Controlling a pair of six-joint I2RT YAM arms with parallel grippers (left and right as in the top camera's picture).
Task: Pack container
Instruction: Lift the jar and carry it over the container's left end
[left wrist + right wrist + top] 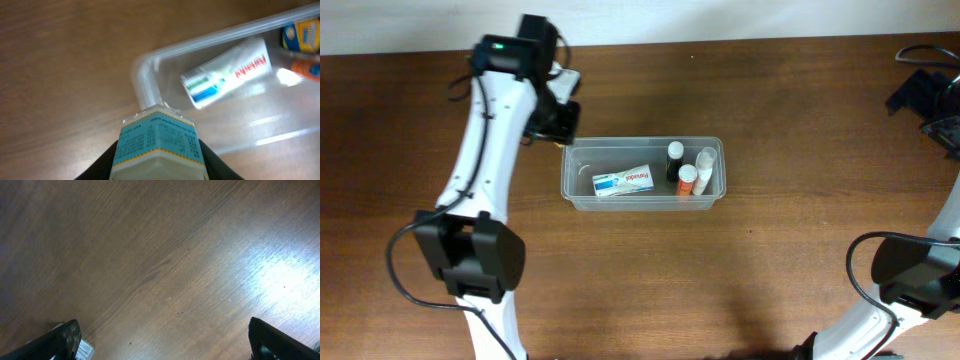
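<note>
Left gripper (157,167) clamps 1 pale-blue labelled carton (159,137) before the clear rectangular plastic container (640,142), to pack it; right gripper (167,342) gapes empty.

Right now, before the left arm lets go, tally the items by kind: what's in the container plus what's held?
Bottles in the container: 3 (white-capped black bottle, white-capped orange bottle, pale bottle)
White and blue box in the container: 1
Blue-labelled pack in the left fingers: 1
Total: 5
</note>
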